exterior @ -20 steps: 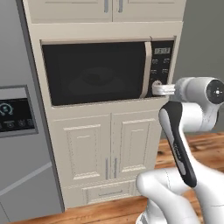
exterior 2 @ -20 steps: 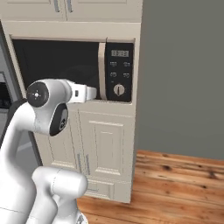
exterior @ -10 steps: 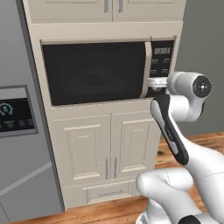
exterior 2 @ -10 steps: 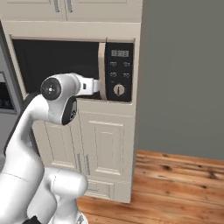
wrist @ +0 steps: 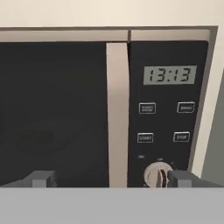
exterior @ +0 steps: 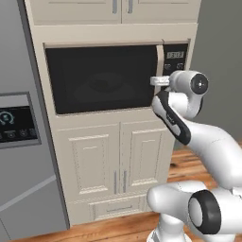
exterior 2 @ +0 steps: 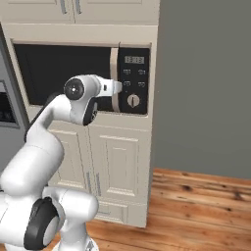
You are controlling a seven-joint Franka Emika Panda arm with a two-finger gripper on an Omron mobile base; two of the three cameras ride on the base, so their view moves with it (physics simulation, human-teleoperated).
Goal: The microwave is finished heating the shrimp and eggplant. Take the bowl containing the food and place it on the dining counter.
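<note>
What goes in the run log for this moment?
microwave: door shut | hand: open, facing door handle | bowl: not yet taken out | phase: approaching handle

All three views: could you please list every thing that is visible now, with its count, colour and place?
microwave: one, dark glass door shut, beige frame, built into the cabinet column
door handle: one, beige, upright, between glass and panel
button panel: one, black, right of the door, display reads 13:13
dial: one, pale, at the panel's bottom
cabinets: cream, panelled, above and below the microwave
fridge: one, grey, dark touch panel, left of the microwave
floor: brown wood, lower right
wall: grey, right of the cabinets
gripper: one, fingers spread, facing the handle
</note>
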